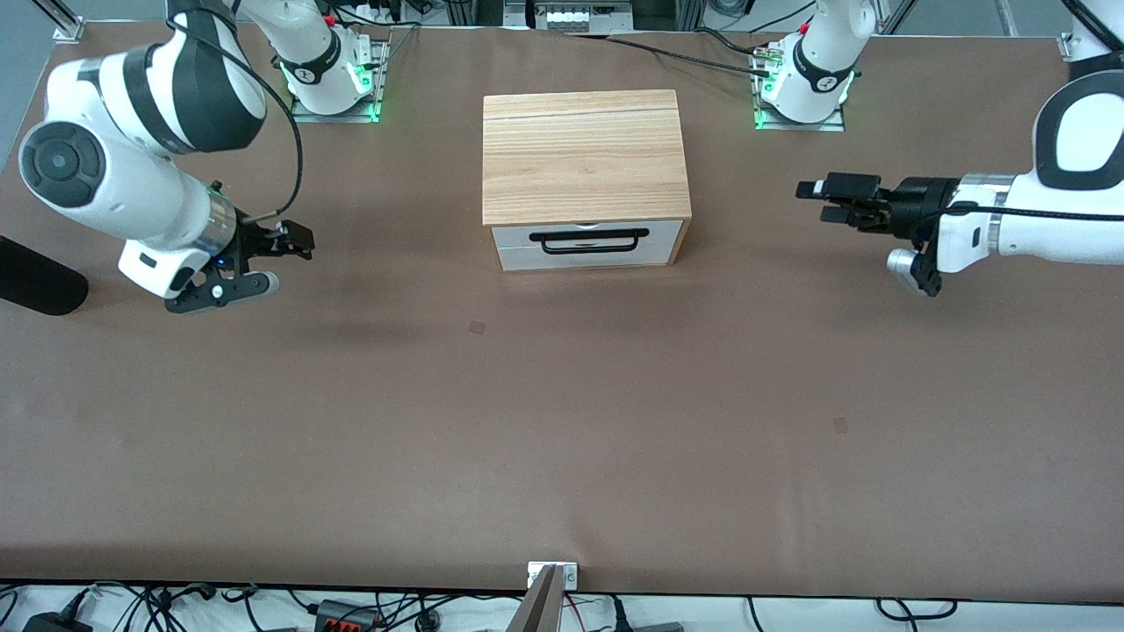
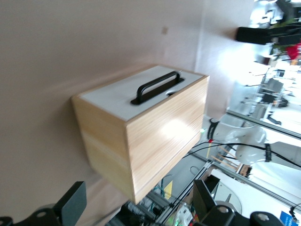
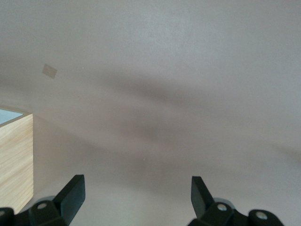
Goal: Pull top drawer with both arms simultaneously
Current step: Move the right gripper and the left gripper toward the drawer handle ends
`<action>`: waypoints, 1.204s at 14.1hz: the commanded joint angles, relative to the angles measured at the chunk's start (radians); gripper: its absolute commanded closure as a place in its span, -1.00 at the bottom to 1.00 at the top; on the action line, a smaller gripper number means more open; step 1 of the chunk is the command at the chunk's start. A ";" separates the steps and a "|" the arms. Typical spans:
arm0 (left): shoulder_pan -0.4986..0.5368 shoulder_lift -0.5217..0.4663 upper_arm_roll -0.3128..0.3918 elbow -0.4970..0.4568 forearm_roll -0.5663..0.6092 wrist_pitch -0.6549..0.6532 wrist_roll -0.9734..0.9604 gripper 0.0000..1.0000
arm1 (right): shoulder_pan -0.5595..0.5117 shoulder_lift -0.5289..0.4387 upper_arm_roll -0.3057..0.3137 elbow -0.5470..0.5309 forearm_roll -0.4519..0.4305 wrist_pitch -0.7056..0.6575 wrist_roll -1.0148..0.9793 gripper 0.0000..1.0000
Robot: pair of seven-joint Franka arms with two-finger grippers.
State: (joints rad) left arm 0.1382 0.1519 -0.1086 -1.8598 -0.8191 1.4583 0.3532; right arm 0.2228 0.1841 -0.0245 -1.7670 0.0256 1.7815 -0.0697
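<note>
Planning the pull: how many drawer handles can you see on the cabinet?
1: a black bar handle on the top drawer, facing the front camera. Other cabinet faces may hide more.

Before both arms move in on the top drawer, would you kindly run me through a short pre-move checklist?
1. Top drawer shut, flush with the cabinet: ok.
2. Black handle unobstructed, facing the front camera: ok.
3. Left hand open, over the table toward the left arm's end: ok.
4. Right hand open, over the table toward the right arm's end: ok.
5. Either hand on the handle: not ok, both well apart from it.
</note>
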 commanded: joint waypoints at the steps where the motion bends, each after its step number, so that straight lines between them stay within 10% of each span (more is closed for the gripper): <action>1: 0.001 0.111 -0.013 -0.007 -0.139 0.043 0.210 -1.00 | 0.013 0.093 -0.008 0.116 0.036 -0.013 -0.025 -1.00; 10: -0.023 0.366 -0.207 -0.211 -0.641 0.405 0.760 -1.00 | 0.052 0.212 -0.008 0.109 0.534 0.056 -0.056 -1.00; 17: -0.066 0.368 -0.223 -0.317 -0.868 0.439 0.914 -1.00 | 0.086 0.253 -0.008 0.087 0.857 0.084 -0.162 -1.00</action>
State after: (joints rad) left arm 0.0792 0.5455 -0.3226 -2.1326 -1.6112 1.8790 1.2177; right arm 0.2978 0.4318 -0.0242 -1.6763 0.7874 1.8602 -0.1773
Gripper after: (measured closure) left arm 0.000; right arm 0.000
